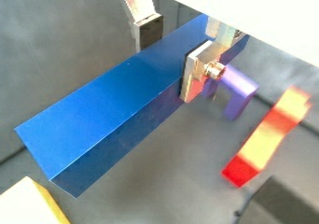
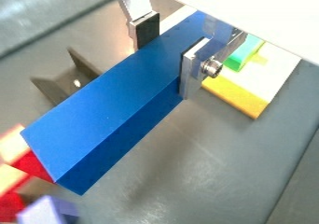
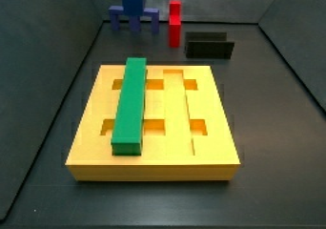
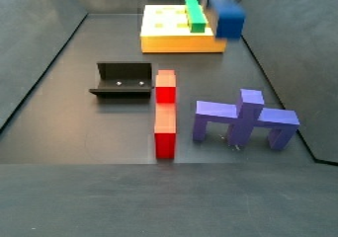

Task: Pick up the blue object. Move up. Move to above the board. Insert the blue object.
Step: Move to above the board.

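a: let's start at our gripper. in both wrist views its flat silver plates with dark pads press the two long sides of the long dark blue rectangular bar, so we have it clamped on the blue object, near its middle.

b: agreed. and the bar hangs free, nothing under it but grey floor in a wrist view. why do we hold it by the middle rather than the end?

a: we judge that leaves both ends clear of the fingers, so it can drop into a groove without the plates fouling the walls.

b: where are we over the scene?

a: in a side view the bar shows at the far edge, just beside the big flat yellow grooved block, the board, level with its top or above. the gripper itself is cut off there.

b: the long green bar already lies in one groove of the board; the grooves beside it are open.

a: so we are in the air, not yet above the board, insertion not yet done. the bar must line up with a free groove.

b: the red bar, the purplish-blue pronged piece and the dark l-shaped fixture sit well apart.
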Controlling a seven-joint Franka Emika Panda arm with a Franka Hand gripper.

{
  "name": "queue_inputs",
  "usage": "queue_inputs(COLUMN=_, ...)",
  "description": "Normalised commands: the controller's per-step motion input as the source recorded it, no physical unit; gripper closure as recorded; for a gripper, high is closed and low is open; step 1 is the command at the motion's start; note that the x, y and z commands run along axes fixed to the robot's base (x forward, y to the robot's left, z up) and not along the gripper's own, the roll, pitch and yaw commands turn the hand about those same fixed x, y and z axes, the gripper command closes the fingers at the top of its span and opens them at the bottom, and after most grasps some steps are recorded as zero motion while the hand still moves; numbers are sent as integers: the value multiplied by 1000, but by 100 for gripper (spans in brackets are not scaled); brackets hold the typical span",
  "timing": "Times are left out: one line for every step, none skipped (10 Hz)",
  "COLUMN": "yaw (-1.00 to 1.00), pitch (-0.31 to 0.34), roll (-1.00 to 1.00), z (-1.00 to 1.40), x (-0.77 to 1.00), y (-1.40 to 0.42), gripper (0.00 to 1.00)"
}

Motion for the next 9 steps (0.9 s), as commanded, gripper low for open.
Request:
queue_inputs(yaw=-8, pitch=70, roll=-78, z=1400, x=15, y=-9, gripper=100)
queue_inputs(yaw=-4, pitch=56, roll=-70, z=1400, x=4, y=-4, gripper=100)
queue_inputs(yaw=-6, pitch=48, roll=-61, z=829, x=18, y=0, gripper=100)
queue_inputs(yaw=-8, pitch=54, roll=-54, z=204, x=47, y=2, gripper=100)
queue_inputs(yaw=-96, pitch=231, roll=-77, z=233, x=320, y=-1400, gripper=100)
queue_inputs(yaw=-81, pitch=241, roll=-38, z=226, x=315, y=-1400, gripper=100)
queue_inputs(yaw=-23, pitch=256, roll=31, z=229, x=337, y=-1400, gripper=100)
queue_inputs(yaw=-11, pitch=227, roll=-31, z=228, x=377, y=-1400, gripper=100)
queue_inputs(yaw=-8, pitch=188, roll=24, z=236, x=378, y=-1400, gripper=100)
